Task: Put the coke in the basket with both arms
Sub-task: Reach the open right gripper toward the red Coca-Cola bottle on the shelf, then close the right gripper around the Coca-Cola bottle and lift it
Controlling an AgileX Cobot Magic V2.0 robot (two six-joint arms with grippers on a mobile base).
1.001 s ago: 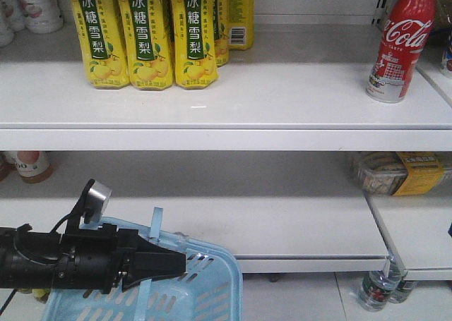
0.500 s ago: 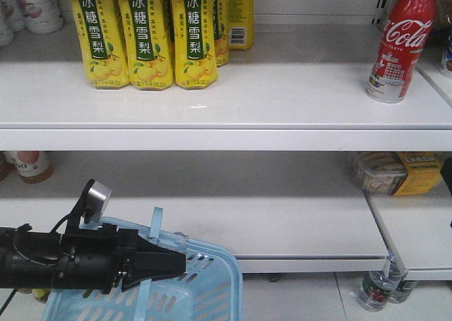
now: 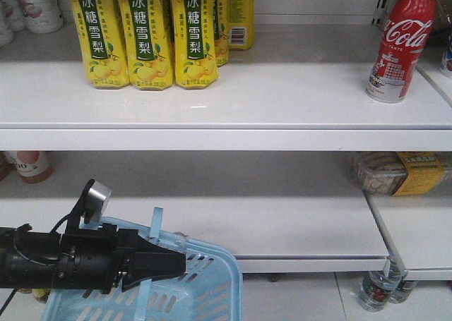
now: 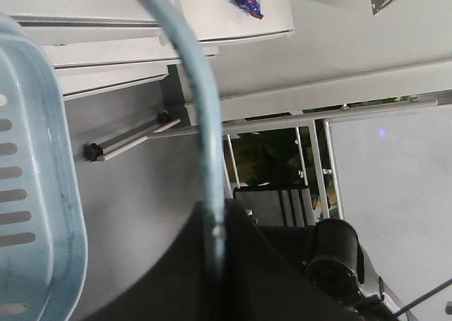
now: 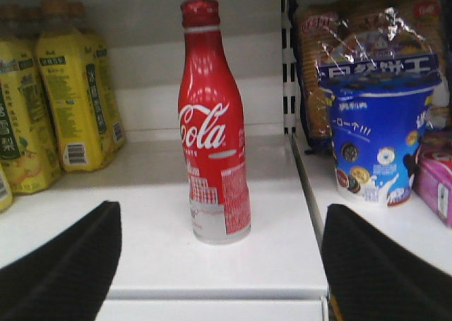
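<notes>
Red and silver, the coke (image 3: pixel 399 42) stands upright at the upper right of the front view, on the upper shelf (image 3: pixel 212 102), not yet gripped. Nothing lies in the part of the basket (image 3: pixel 212 282) that shows, at the lower left of the frame, so I judge the task to be at its early stage: basket in hand, can untouched.

The left tool (image 3: pixel 176 263) is pressed together on the thin pale-blue handle (image 4: pixel 201 109). The left wrist view shows that strap running straight into the black jaws. The right tool (image 5: pixel 222 215) is out of the front view. In its own wrist view its fingers (image 5: pixel 63 271) are spread wide at the lower corners, with the coke centred between them but farther back on the shelf, not touched.

What is left, as I read it: close on the coke, lift it clear, carry it down and across to the basket, and release.

For room, bare white shelf lies to the coke's left, well apart from the yellow bottles (image 3: pixel 145 35). To its right the upright divider (image 5: pixel 288 60) is near, with a blue cup (image 5: pixel 378 141) just beyond it. That is the tight side for a finger. The shelf's front lip has to be cleared on the way out, and the basket's rim sits in front of the lower shelf (image 3: pixel 282 222) edge.
</notes>
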